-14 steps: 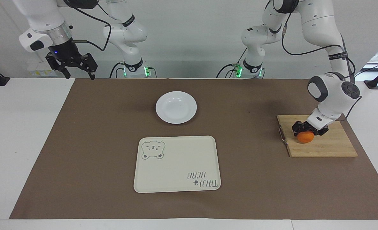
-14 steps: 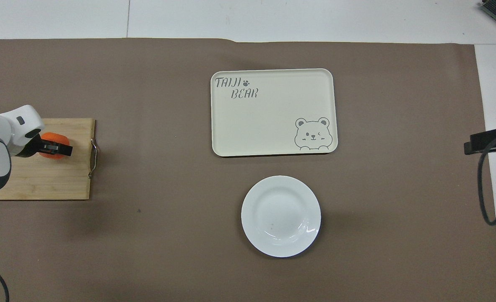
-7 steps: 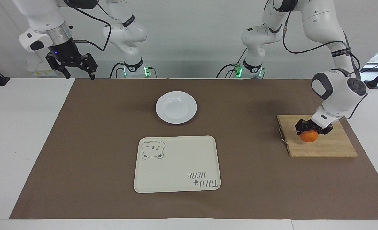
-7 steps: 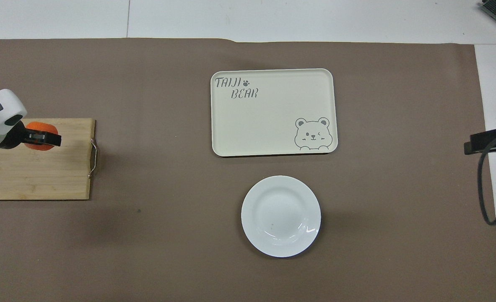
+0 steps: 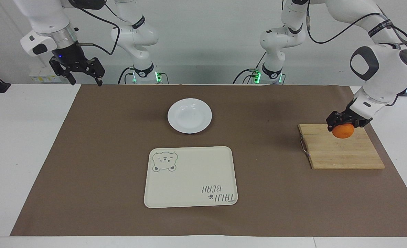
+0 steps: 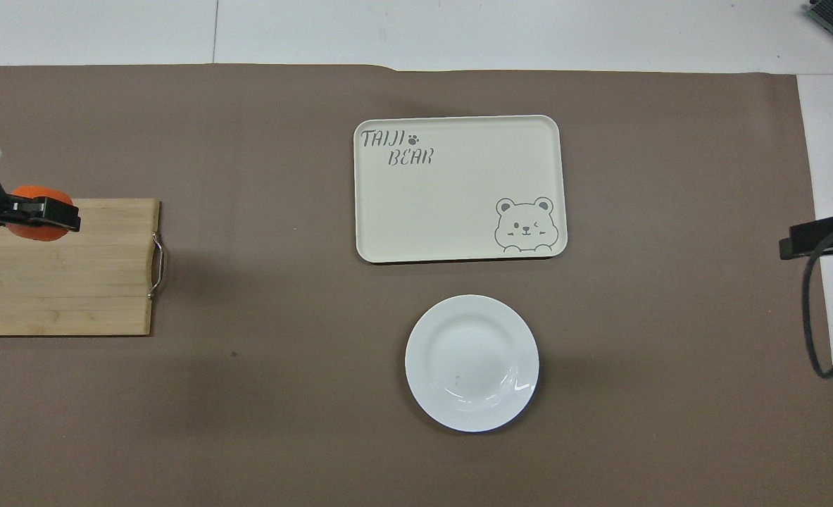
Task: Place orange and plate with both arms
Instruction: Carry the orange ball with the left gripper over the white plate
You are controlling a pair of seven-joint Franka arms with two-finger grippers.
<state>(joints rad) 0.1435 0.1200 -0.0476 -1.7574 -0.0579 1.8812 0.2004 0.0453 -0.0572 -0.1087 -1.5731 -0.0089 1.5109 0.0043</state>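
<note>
My left gripper point(image 5: 344, 124) is shut on the orange point(image 5: 343, 131) and holds it in the air over the wooden cutting board point(image 5: 341, 153). From overhead the orange point(image 6: 39, 229) shows under the black fingers, above the board point(image 6: 64, 282). The white plate point(image 5: 189, 115) rests on the brown mat near the robots, in the middle of the table point(image 6: 472, 362). My right gripper point(image 5: 84, 78) hangs open and waits in the air above the table's edge at the right arm's end; the overhead view shows only a black part point(image 6: 821, 237) of it.
The cream tray with the bear drawing point(image 5: 191, 177) lies farther from the robots than the plate point(image 6: 458, 189). A metal handle point(image 5: 304, 146) sticks out of the cutting board toward the table's middle. A brown mat point(image 5: 103, 155) covers most of the white table.
My left gripper has lifted the orange off the cutting board and carried it upward, toward the left arm's end of the table. The right arm has not moved.
</note>
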